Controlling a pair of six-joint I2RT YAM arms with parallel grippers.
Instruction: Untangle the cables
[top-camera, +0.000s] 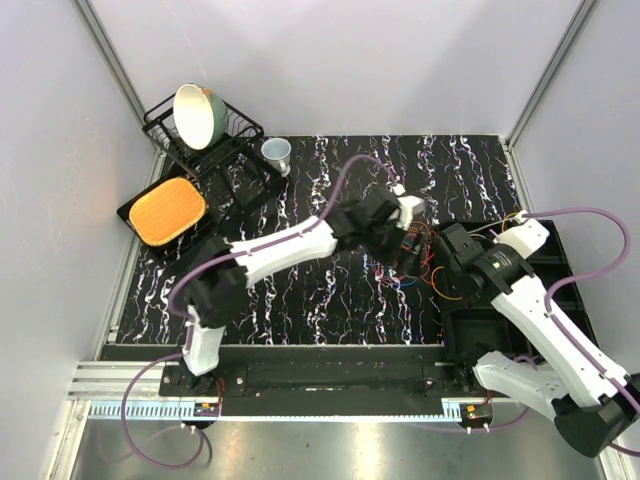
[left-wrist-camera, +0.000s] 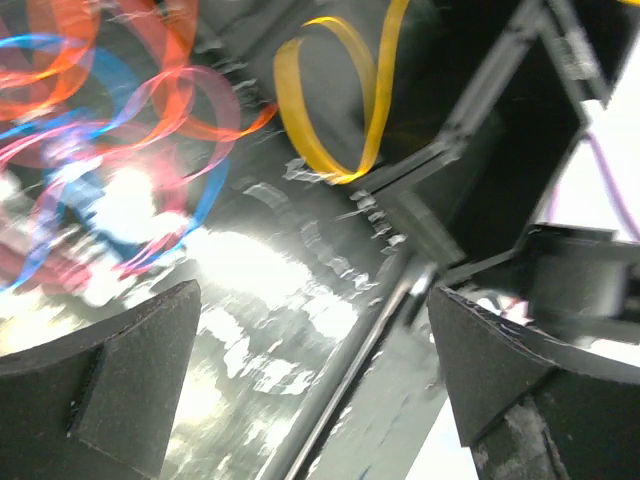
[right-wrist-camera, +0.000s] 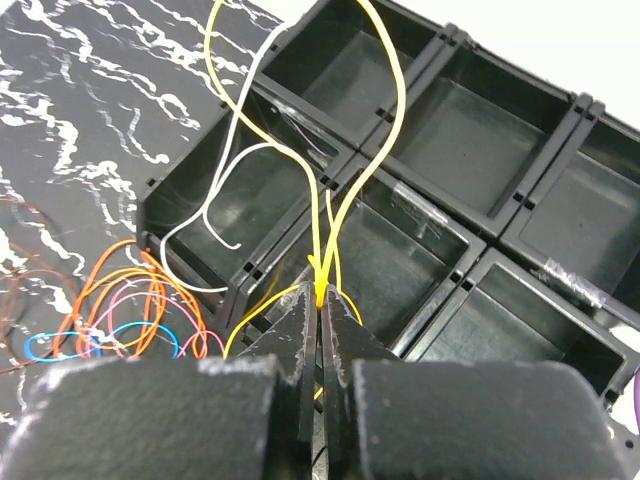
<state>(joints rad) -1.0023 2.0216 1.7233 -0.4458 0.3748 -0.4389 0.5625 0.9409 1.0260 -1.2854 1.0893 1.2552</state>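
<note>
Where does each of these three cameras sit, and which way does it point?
Top external: fixed above and behind the arms, looking down on the marbled mat, the cables, left arm and right arm.
Left wrist: on the left arm, looking down close at the mat; left jaws wide apart, empty.
Right wrist: on the right arm, facing the compartment tray; right jaws shut on a yellow cable.
Shared: top and right wrist both show tray and tangle.

Left of the right gripper (right-wrist-camera: 320, 330), itself matt black and scuffed, the surface (right-wrist-camera: 80, 90) is glossy black, veined white like marble. Beyond it, the tray (right-wrist-camera: 520, 340) looks like smooth, faintly shiny plastic; the cables (right-wrist-camera: 322, 275) are smooth-coated.
</note>
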